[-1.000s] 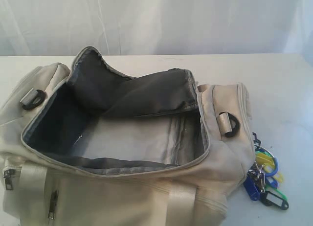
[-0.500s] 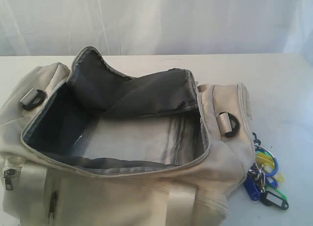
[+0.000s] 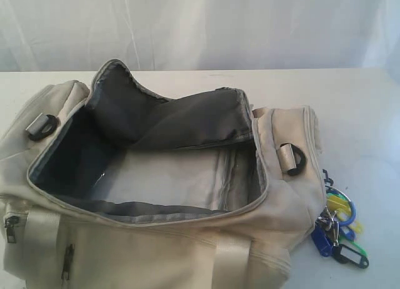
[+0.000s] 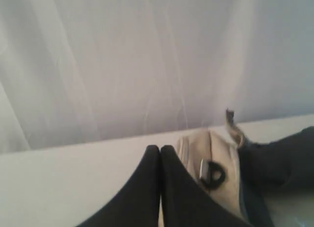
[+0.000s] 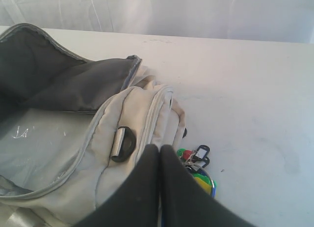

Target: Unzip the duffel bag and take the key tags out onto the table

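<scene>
The cream duffel bag [image 3: 275, 220] lies unzipped on the white table [image 3: 369, 114], its grey lining [image 3: 175, 123] folded back and its inside bare. The key tags [image 3: 337, 229], a bunch in blue, yellow, green and black, rest on the table by the bag's right end. In the right wrist view the same key tags [image 5: 201, 168] show beside the bag [image 5: 93, 158], partly behind my right gripper [image 5: 160, 149], which is shut and empty. My left gripper [image 4: 160, 150] is also shut and empty, held off the bag's other end [image 4: 208, 153]. Neither gripper shows in the exterior view.
A white curtain [image 3: 200, 26] hangs behind the table's far edge. Black D-rings [image 3: 294, 159] sit on the bag's ends, and small zipped pockets [image 3: 65, 261] are on its near side. Bare tabletop lies to the right of the bag.
</scene>
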